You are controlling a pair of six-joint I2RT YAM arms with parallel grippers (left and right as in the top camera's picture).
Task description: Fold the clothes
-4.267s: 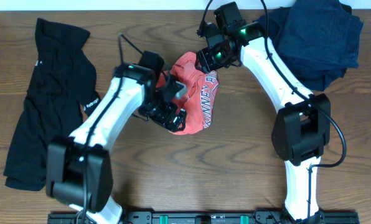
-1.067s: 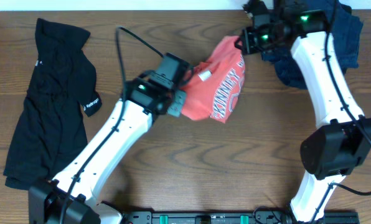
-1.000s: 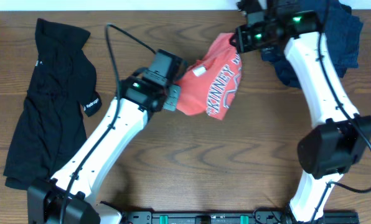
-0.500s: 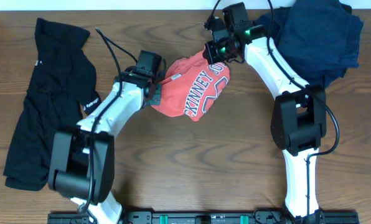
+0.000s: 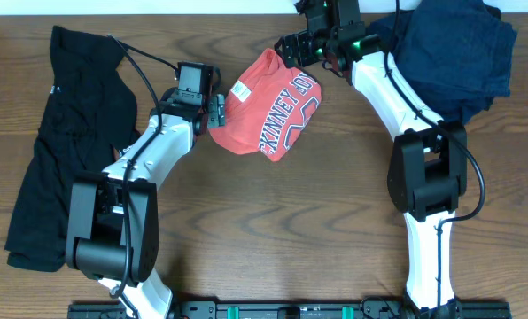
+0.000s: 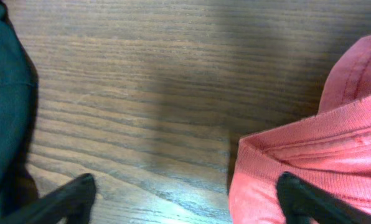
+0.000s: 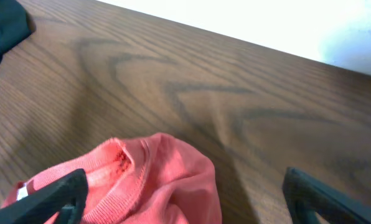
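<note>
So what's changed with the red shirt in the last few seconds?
Both grippers let go: the left gripper and right gripper now stand open. The shirt, bunched mid-table before, was carried toward the far edge, partly spread, and lies loose. Black garment and navy pile stayed put.

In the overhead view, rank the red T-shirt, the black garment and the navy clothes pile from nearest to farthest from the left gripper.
From the left gripper:
1. Red T-shirt, right beside the fingers, mid-scene.
2. Black garment, stretched along the left side.
3. Navy clothes pile, in the far top-right corner.
</note>
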